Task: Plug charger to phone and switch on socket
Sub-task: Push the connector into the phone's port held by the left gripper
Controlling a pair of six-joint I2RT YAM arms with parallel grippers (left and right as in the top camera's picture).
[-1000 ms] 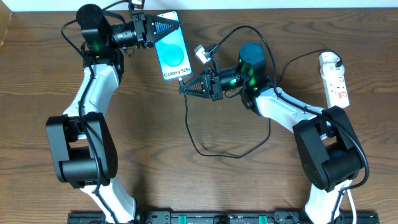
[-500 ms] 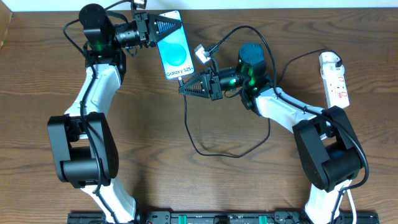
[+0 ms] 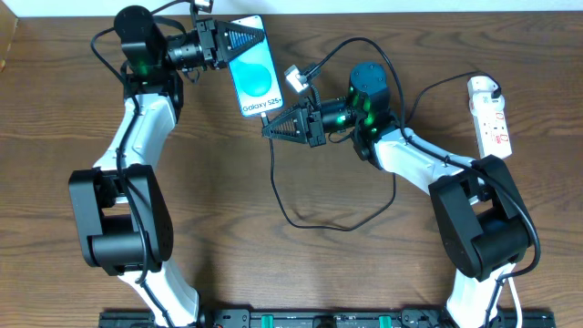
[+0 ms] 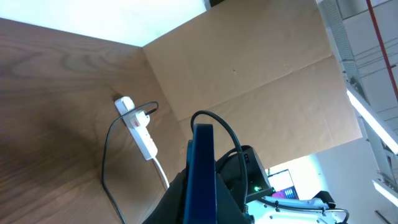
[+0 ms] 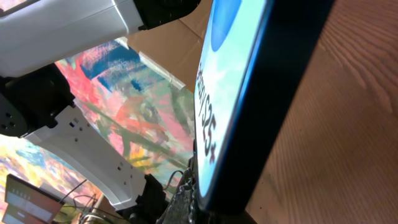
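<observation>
Plug at the port: left gripper (image 3: 239, 38) clamps the phone (image 3: 254, 80), and right gripper (image 3: 271, 129) pinches the charger (image 3: 276, 173) at the phone's six o'clock. Next, I reckon, letting go of the charger.

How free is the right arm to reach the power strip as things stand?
Probably not yet: the right pincer is shut on the charger at the phone's lower edge. Once it lets go, the way to the power strip looks open, with only the charger's cable lying between.
</observation>
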